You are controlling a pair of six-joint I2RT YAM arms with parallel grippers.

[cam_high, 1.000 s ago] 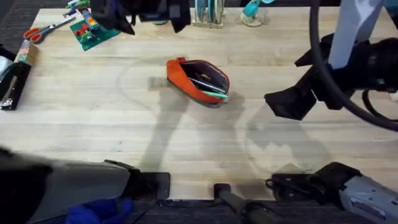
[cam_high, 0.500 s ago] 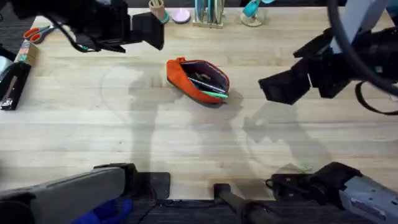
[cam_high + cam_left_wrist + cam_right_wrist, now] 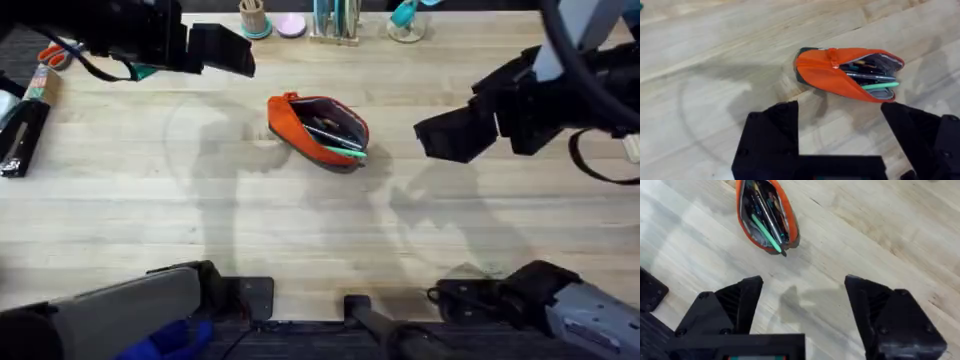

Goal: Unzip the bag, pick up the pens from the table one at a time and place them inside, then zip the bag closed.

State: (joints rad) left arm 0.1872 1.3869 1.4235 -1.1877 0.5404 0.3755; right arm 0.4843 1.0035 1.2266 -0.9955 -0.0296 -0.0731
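The orange bag point(image 3: 300, 121) lies unzipped on the table point(image 3: 300, 230), slightly behind its middle. A green pen point(image 3: 340, 150) and a silver-grey pen point(image 3: 330, 131) rest in its mouth. My left gripper point(image 3: 235, 55) hovers open and empty to the bag's back left. My right gripper point(image 3: 445, 140) hangs open and empty to the bag's right. The left wrist view has the bag point(image 3: 822, 75) with its red zipper pull point(image 3: 831, 54), the green pen point(image 3: 881, 86) and the silver-grey pen point(image 3: 871, 77) beyond the left gripper point(image 3: 840, 135). The right wrist view looks into the bag point(image 3: 744, 222) past the right gripper point(image 3: 805, 305), with the green pen point(image 3: 765, 232) across the opening.
Red-handled scissors point(image 3: 58, 53) and a black stapler-like tool point(image 3: 20, 135) lie at the far left edge. Cups and holders point(image 3: 335, 20) line the back edge. Bare planks stretch in front of the bag down to the arm bases.
My left arm has swung left along the back of the table, away from the bag. My right gripper has shifted slightly back. The bag and pens lie as before.
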